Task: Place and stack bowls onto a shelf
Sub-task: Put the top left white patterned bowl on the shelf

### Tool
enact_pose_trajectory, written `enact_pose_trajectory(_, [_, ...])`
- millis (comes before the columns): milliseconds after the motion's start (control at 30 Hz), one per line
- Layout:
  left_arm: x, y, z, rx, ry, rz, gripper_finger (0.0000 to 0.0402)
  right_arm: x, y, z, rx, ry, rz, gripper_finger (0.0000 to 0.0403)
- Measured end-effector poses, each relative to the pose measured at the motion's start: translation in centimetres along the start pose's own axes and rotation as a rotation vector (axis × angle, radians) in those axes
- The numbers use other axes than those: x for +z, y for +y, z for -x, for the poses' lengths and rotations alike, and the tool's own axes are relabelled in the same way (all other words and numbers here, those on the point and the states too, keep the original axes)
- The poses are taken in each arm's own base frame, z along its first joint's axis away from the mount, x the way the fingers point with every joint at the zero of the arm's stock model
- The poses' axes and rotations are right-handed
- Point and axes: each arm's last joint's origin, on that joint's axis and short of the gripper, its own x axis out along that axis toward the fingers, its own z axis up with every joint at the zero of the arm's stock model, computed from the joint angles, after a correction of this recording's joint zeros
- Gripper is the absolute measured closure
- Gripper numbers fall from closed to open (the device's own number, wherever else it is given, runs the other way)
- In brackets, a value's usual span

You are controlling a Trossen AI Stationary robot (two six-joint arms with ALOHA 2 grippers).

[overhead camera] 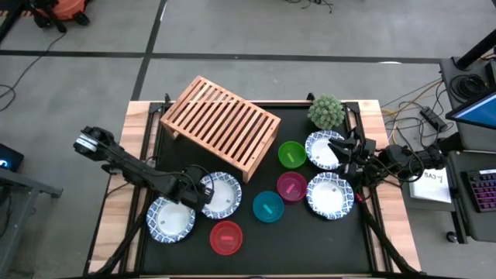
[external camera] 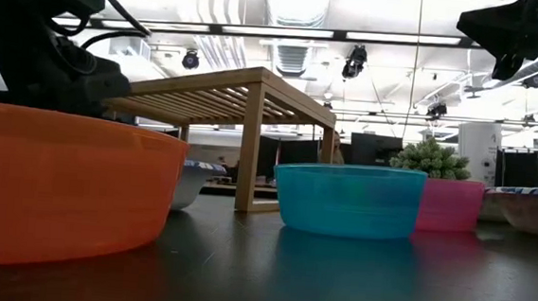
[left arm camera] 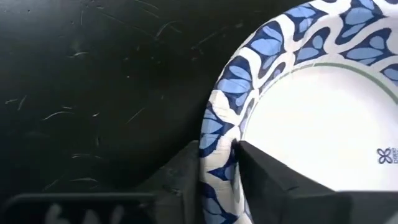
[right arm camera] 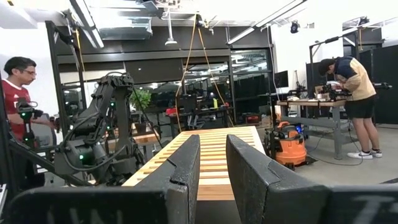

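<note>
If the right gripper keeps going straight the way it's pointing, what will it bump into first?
Probably the shelf. The right gripper is open and aims level at its slatted top, which shows straight ahead between the fingers. Nothing else shows in that line, though how far off it is, is unclear.

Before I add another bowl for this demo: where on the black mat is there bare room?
Bare patches: the mat's far strip between the shelf and the plant, and the near edge right of the red bowl. The middle is crowded: green, magenta and teal bowls sit close together.
</note>
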Motion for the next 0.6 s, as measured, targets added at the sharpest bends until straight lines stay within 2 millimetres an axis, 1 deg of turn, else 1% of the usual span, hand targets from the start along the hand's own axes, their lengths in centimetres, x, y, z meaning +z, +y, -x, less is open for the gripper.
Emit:
enact_pose_trajectory(167, [0.1,0.0,0.2,-0.015,-0.005,0.011,0.0381,0.0,0.0,0.0,0.000,0.000,0.000,0.0335])
enact_pose_trajectory(233, [0.2,-0.1,0.3,-0.020,-0.008,0.014,0.0394,0.0,0.0,0.0,0.000,0.000,0.000,0.0335])
enact_pose_trajectory(400, [0.5,0.0,0.9,-0.050,-0.008,0.027,0.0398,0.0,0.0,0.0,0.000,0.000,0.000,0.0335])
enact_pose_trajectory(600, [1.1,0.3,2.9,-0.134,0.002,0.024,0.0401,0.0,0.0,0.0,0.000,0.000,0.000,0.0335])
